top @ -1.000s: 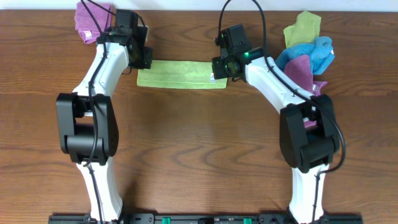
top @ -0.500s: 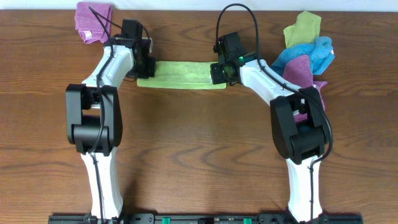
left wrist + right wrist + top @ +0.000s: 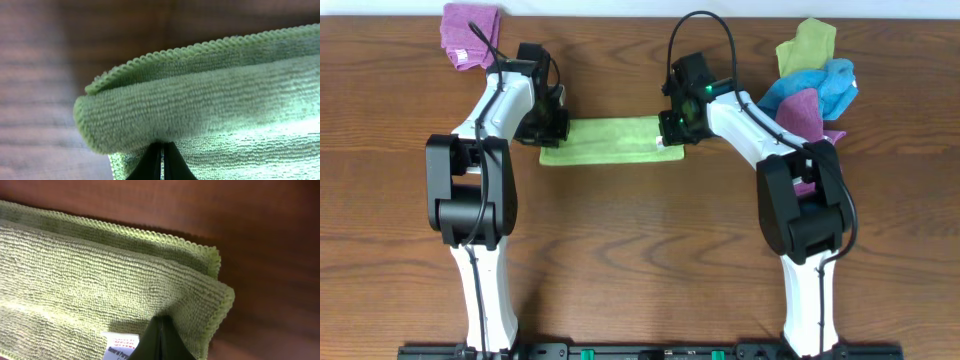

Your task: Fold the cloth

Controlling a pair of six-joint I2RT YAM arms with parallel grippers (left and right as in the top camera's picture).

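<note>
Cloth (image 3: 610,140) is lying doubled on the tabletop (image 3: 640,250); left fingers (image 3: 150,165) and right fingers (image 3: 152,342) are pressing on its folded ends.

Open tabletop (image 3: 640,250) before cloth (image 3: 610,142); towel pile (image 3: 815,80) right, purple towel (image 3: 470,30) left

The cloth (image 3: 608,141) pressed under my black left claw (image 3: 161,161) and black right claw (image 3: 160,339) is a light lime green with a fine ribbed weave and a looped edge of the same green. Its small label (image 3: 121,344) is white with red print. The counter (image 3: 640,240) beneath the cloth is dark reddish-brown wood with streaky grain, and my left arm (image 3: 495,100) and right arm (image 3: 750,125) are white with black joints. Left of the cloth lies a purple rag (image 3: 470,22), and right of the cloth are a yellow-green rag (image 3: 808,42), a bright blue rag (image 3: 820,85) and a magenta rag (image 3: 805,112).
</note>
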